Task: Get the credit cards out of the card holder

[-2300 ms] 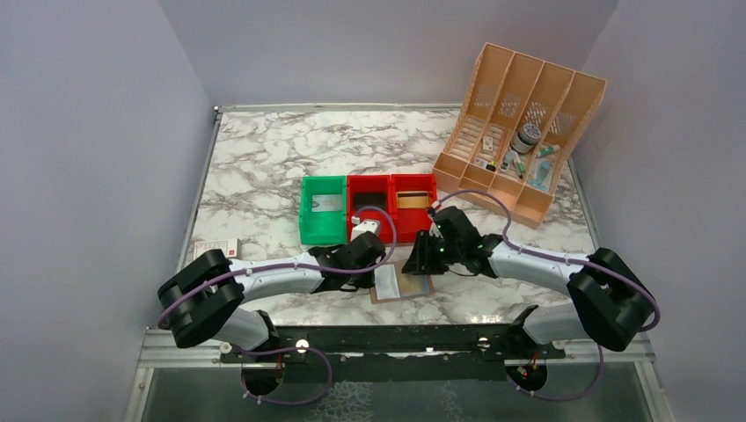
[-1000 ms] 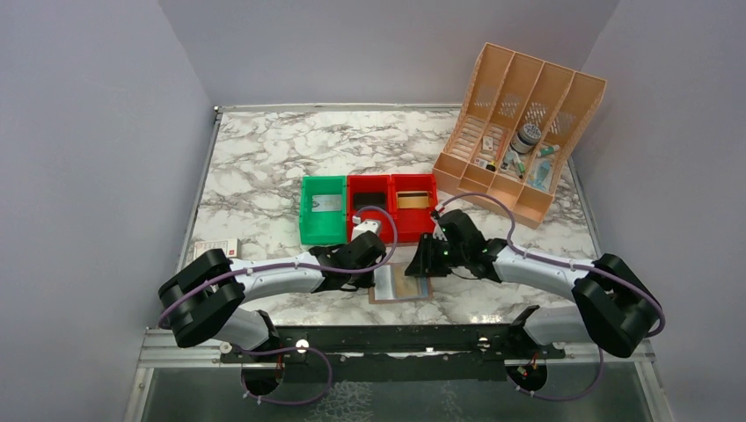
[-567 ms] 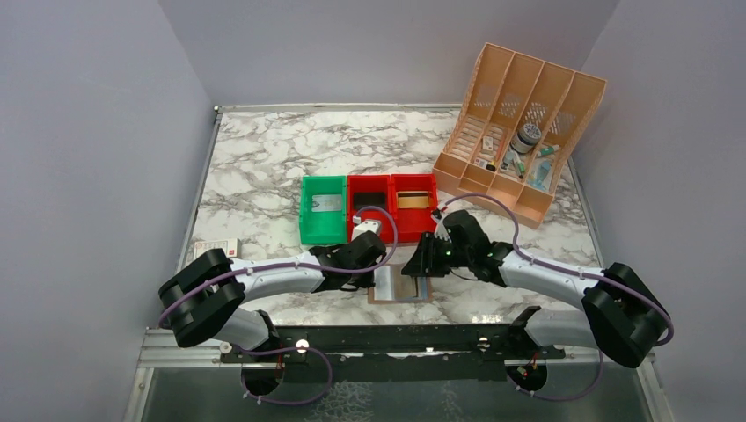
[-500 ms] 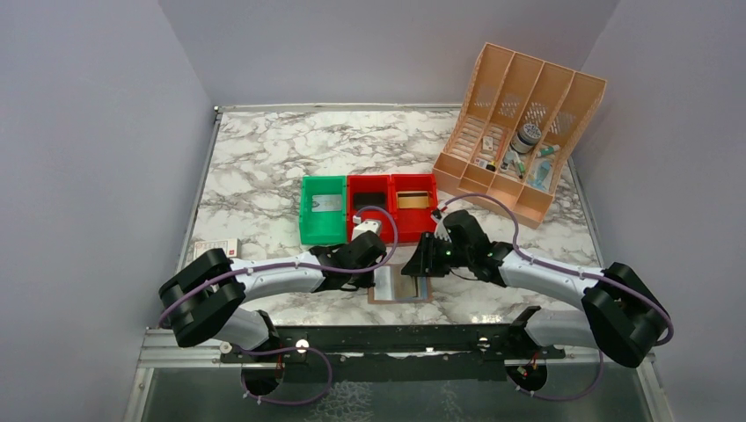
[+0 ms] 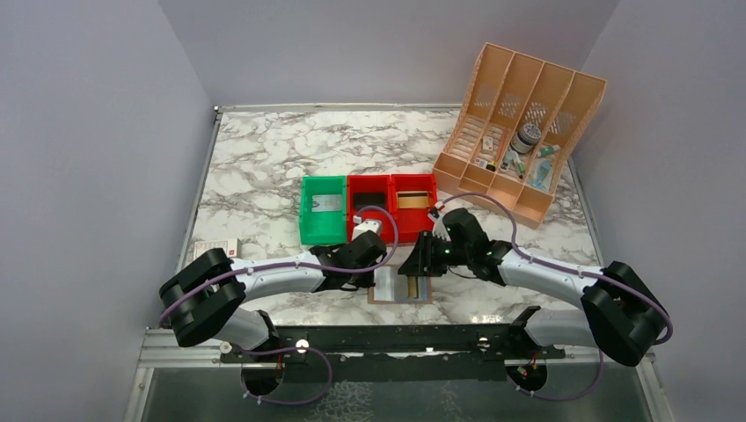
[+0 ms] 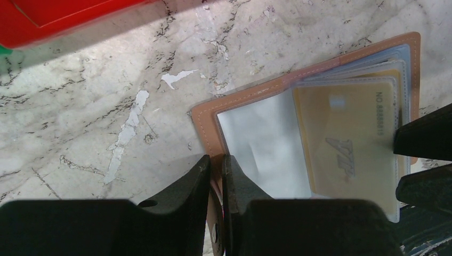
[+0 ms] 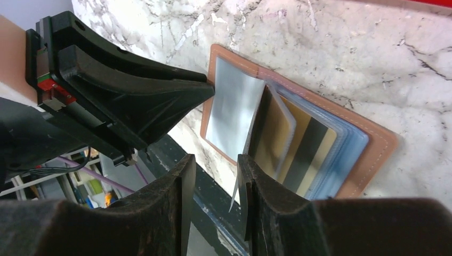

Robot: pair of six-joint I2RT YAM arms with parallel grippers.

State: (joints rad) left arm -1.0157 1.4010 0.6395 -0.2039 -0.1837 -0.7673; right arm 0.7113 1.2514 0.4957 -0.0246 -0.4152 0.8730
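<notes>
At the desk's left edge, towards the front, lies one small white-and-red box (image 5: 215, 248). Beyond it the white-grey marble desk (image 5: 264, 158) runs bare to the far left corner, the widest open room. The left fingers (image 6: 184, 189) are pressed together on the left rim of the flat brownish-pink bifold card holder (image 6: 256, 133). It lies open at the middle of the near edge, close to the black rail there. At least two yellow-gold plastic cards show in its right pockets; whether another sits under the leaves cannot be told. The right fingers (image 7: 170, 202) stand a little apart over the holder's middle, one clear pocket leaf lifted at their tips. Only a narrow strip of marble separates the holder from three plastic bins in a row: one green bin (image 5: 323, 230) and two red bins (image 5: 412, 221). One peach four-slot file organizer (image 5: 493, 79) fills the far right corner.
</notes>
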